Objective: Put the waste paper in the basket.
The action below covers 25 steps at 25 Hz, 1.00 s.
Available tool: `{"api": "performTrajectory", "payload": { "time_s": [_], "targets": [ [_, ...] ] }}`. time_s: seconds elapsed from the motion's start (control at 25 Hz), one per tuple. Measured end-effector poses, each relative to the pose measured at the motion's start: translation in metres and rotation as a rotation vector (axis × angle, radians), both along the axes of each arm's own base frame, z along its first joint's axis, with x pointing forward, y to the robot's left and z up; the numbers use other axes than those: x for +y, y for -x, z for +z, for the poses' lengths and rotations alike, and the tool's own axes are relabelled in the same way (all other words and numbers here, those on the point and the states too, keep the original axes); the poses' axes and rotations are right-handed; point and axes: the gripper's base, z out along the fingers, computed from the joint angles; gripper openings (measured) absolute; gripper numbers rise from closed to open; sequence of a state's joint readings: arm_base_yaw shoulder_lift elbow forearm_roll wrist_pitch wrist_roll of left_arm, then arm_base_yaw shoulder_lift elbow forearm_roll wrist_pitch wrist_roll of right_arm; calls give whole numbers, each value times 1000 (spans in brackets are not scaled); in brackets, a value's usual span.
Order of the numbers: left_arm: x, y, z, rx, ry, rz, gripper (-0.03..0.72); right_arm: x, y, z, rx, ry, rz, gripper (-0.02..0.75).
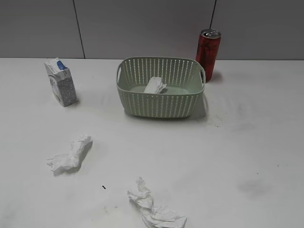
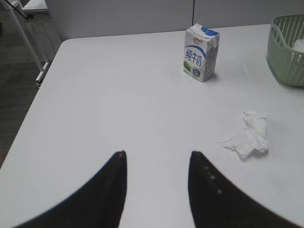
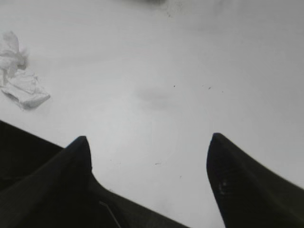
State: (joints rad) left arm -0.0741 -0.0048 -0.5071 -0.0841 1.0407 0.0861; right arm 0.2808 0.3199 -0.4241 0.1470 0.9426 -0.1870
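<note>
One crumpled paper [image 1: 155, 85] sits inside the green basket [image 1: 161, 105] at the back of the white worktop [image 1: 237, 142]. Two more wads lie out front: one [image 1: 70, 156] on the left, one [image 1: 154, 209] near the front edge. A milk carton [image 1: 60, 81] stands left of the basket, a red can [image 1: 208, 47] behind its right corner. The left claw [image 2: 158, 154] hangs parted and empty over bare worktop; the right claw [image 3: 149, 137] is spread wide, empty too.

Even, soft overhead light; the surface [image 1: 228, 156] shows faint shadows. The right wrist view is dimmer and blurred, its jaws dark silhouettes.
</note>
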Motion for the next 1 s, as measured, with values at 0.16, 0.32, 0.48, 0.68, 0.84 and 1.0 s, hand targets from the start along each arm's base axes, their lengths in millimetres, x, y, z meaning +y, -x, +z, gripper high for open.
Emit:
{"api": "performTrajectory", "payload": {
  "time_s": [0.16,0.32,0.48,0.68,0.84,1.0],
  "targets": [
    [0,0,0,0,0,0,308,8,-18,0,106,36,51,571],
    [0,0,0,0,0,0,307,17,-41,5,191,70,99,571],
    [0,0,0,0,0,0,305,29,-69,4,293,103,134,571],
    [0,0,0,0,0,0,303,64,-102,-6,391,170,268,571],
    [0,0,0,0,0,0,282,112,-123,-24,427,251,363,571],
    [0,0,0,0,0,0,269,171,-132,-50,462,361,469,571]
  ]
}}
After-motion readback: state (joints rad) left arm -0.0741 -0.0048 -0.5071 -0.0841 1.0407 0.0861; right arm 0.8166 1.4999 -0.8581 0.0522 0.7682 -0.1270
